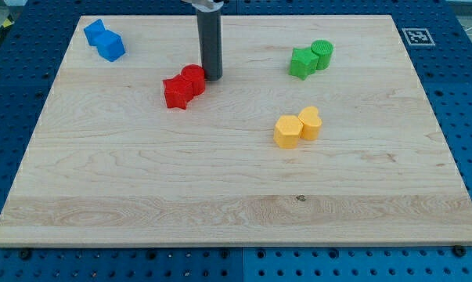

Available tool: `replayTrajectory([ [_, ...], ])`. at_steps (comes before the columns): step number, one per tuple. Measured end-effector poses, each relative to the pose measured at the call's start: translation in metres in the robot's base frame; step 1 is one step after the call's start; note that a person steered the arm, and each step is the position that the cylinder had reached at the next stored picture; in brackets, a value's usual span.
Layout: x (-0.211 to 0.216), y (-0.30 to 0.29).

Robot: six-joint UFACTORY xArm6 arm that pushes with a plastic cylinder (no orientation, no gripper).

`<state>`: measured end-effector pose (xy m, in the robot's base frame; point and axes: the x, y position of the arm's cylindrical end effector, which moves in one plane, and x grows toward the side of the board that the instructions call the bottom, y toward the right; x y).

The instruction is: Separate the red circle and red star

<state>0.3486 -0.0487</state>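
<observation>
The red circle (194, 79) and the red star (175, 92) sit touching each other, left of the board's middle, the star to the lower left of the circle. My tip (212, 76) rests on the board just right of the red circle, very close to its edge or touching it. The dark rod rises straight up from there to the view's top.
Two blue blocks (104, 40) touch at the top left. A green star (302, 63) and green circle (322, 53) touch at the upper right. A yellow hexagon (286, 131) and yellow heart (309, 123) touch right of the middle. The wooden board (220, 196) lies on a blue pegboard table.
</observation>
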Motion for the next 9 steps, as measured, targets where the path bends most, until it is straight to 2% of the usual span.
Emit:
replayTrajectory([
  [1, 0.001, 0.011],
  [2, 0.028, 0.025],
  [5, 0.035, -0.014],
  [7, 0.027, -0.034],
  [9, -0.008, -0.037],
])
